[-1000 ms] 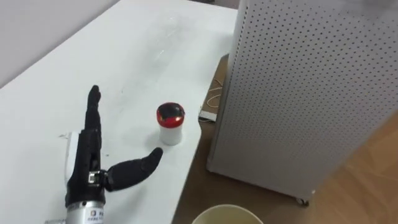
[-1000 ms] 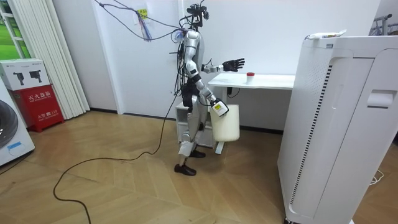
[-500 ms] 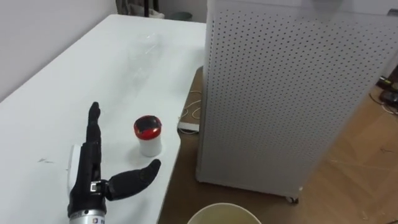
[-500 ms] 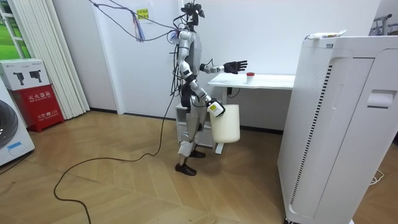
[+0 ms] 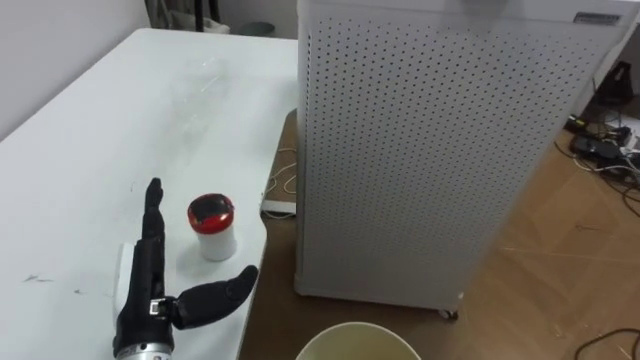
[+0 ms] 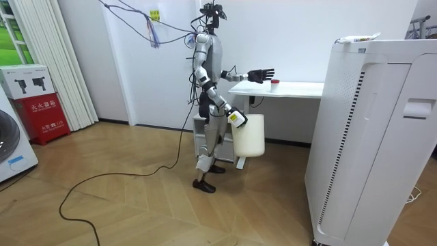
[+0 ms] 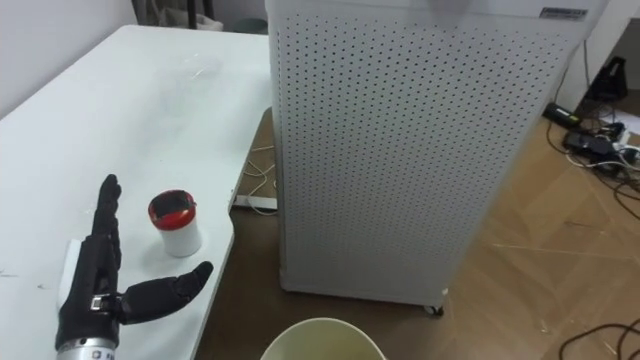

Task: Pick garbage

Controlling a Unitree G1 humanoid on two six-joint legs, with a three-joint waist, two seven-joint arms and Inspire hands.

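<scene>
The left hand point(image 5: 145, 285), fingers point(image 5: 153, 205) spread straight, hovers beside the red-lidded jar point(image 5: 212, 228); a clumsy sweep could knock it off the desk point(image 5: 80, 150).

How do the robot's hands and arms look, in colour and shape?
The left hand is black, with slim fingers, a small white tag at its back and a round silver cuff at the wrist. In the room view the arms are silver-grey with dark parts, and the right hand bears a pale patch.
</scene>
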